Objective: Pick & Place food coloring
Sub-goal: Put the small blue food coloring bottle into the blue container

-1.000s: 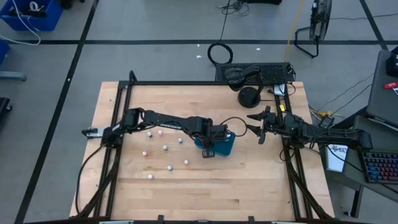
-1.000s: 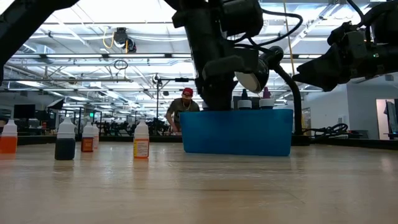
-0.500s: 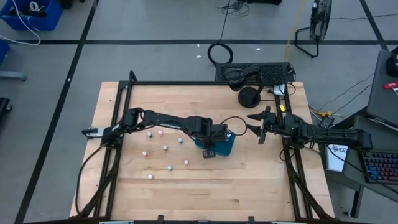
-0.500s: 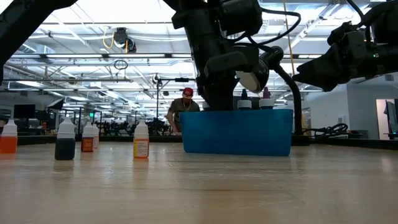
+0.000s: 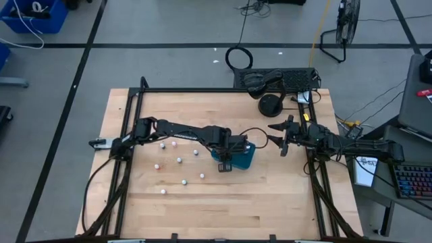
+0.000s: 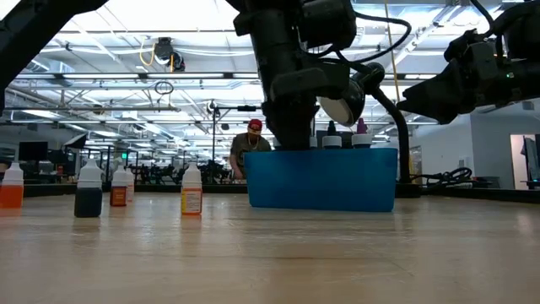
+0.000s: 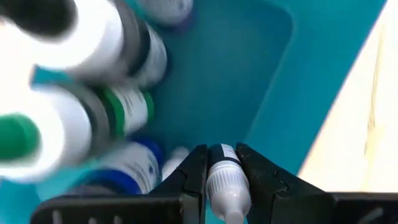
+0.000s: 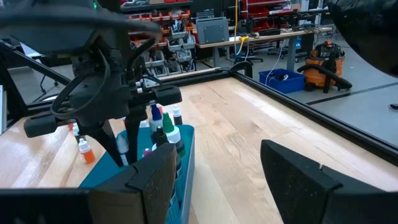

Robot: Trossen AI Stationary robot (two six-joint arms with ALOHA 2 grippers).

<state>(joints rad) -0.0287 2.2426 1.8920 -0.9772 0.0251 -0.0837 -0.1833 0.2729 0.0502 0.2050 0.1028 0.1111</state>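
A teal box [image 5: 246,157] stands mid-table, with several capped bottles upright inside it [image 7: 118,112]. My left gripper [image 5: 229,154] reaches down into the box [image 6: 325,179] and is shut on a small food coloring bottle [image 7: 225,177]. More tiny white-capped food coloring bottles [image 5: 179,160] stand on their bases on the wood to the left of the box; in the low view they show as orange [image 6: 11,187], dark [image 6: 88,192] and yellow [image 6: 191,192]. My right gripper [image 5: 283,138] hangs open in the air to the right of the box [image 8: 155,163]. My left gripper pinches the small bottle between its two fingers [image 7: 194,171], one on each side of its white upper part [image 7: 224,183]. The fingers come from above, pointing down into the box. Whether the bottle's base rests on the box floor is hidden.
A black stand base [image 5: 271,104] and a dark keyboard-like unit [image 5: 283,79] sit at the far edge. Black frame rails [image 5: 128,145] run along the table's left and right sides. Bare wood [image 5: 223,202] lies near the front edge. A person [image 6: 250,145] shows far behind the table.
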